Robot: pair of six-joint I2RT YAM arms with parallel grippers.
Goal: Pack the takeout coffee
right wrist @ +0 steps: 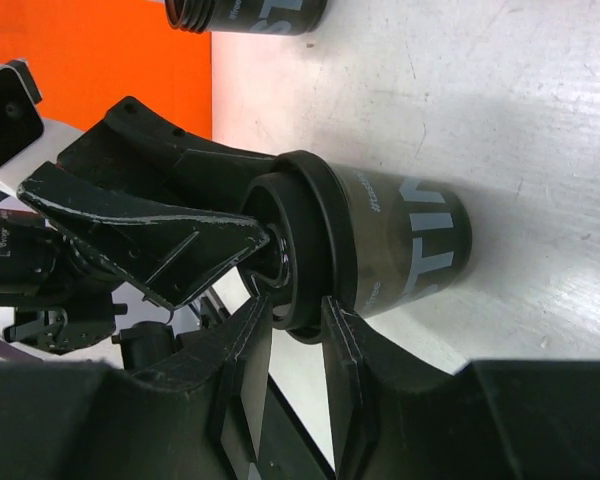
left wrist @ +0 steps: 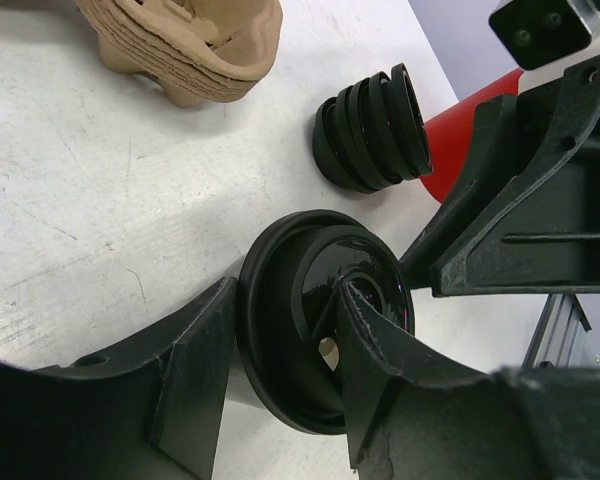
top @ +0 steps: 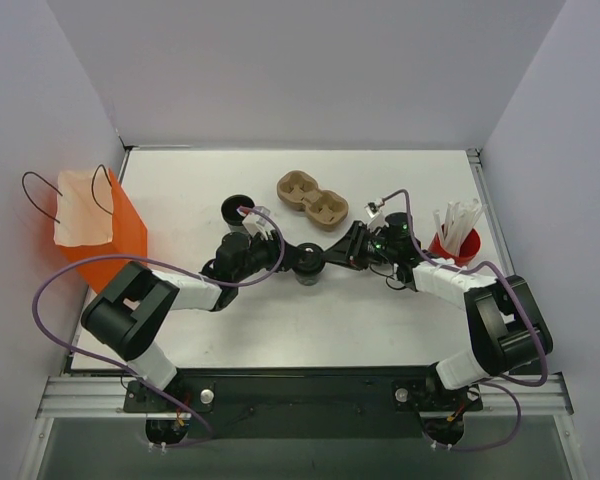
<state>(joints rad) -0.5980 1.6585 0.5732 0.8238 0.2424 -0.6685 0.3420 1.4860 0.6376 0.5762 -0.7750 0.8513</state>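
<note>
The takeout coffee (top: pixel 308 272), a black cup with white lettering (right wrist: pixel 410 250) and a black lid (left wrist: pixel 290 350), stands upright mid-table between both arms. My left gripper (top: pixel 285 258) comes in from the left and is shut on it. One of its fingers (left wrist: pixel 180 370) lies against the lid's edge, and the other reaches across the lid top (left wrist: pixel 390 380). My right gripper (right wrist: pixel 297 305) comes from the right (top: pixel 327 257), its jaws part open at the lid's rim, one above and one below. The orange bag (top: pixel 95 230) stands at the left edge.
A black cup with no lid (top: pixel 238 210) stands behind the left gripper. A brown pulp cup carrier (top: pixel 313 198) lies at the back centre. A stack of loose black lids (left wrist: pixel 370 130) lies on its side beside a red cup (top: pixel 457 243) holding white stirrers.
</note>
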